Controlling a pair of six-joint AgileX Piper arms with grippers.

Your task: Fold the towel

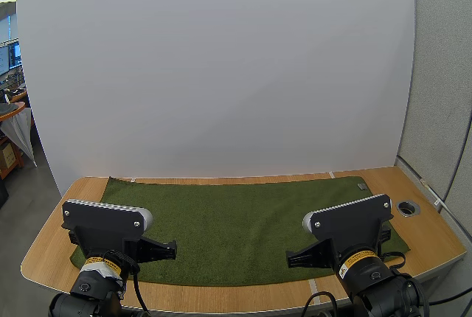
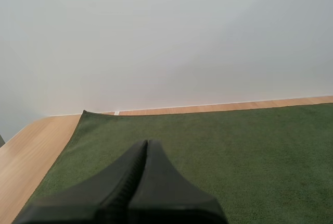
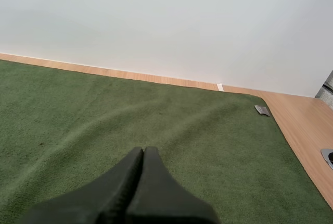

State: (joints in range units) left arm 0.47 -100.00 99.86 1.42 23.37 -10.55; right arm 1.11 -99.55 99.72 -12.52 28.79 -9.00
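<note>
The dark green rectangular towel (image 1: 236, 225) lies flat and unfolded on the light wooden bench (image 1: 50, 252). The left end effector (image 2: 146, 143) and right end effector (image 3: 143, 150) hang closed and empty above it. Folding likely starts by opening both onto the towel's corners.

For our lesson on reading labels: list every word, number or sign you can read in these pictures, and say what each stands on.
Nothing here can be read.
Left yellow sticker, on the left arm: too small to read.
Right yellow sticker, on the right arm: too small to read.
Grey tag at the towel's far right corner: no print can be made out.
</note>
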